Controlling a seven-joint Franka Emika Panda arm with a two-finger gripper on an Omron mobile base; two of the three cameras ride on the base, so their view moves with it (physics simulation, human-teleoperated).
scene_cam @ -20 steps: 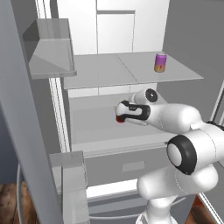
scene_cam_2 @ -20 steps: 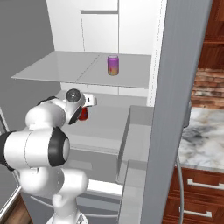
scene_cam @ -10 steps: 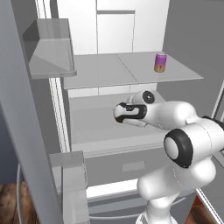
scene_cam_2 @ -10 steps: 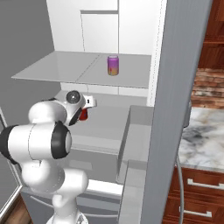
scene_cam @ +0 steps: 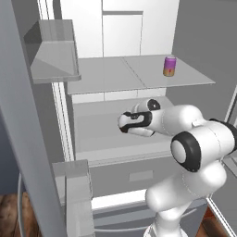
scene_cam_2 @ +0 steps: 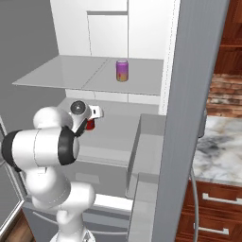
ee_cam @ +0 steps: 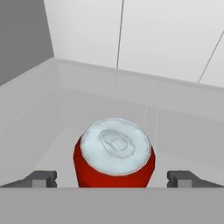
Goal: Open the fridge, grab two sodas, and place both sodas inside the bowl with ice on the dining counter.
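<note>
Pincer (ee_cam: 112, 178) wide open, empty, fingertips (ee_cam: 43, 177) flanking red soda (ee_cam: 114, 155) on lower fridge (scene_cam: 115, 134) shelf. It should drop lower w/ can centred btwn tips, then close. Purple soda (scene_cam: 170, 65) waits on shelf above.

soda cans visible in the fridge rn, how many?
2. The purple can with orange base stands on the upper grey shelf; the red can stands on the shelf below, between the open gripper's fingertips. Others may be hidden.

Arm fwd, end effector (ee_cam: 112, 179) jaws wide apart
</note>
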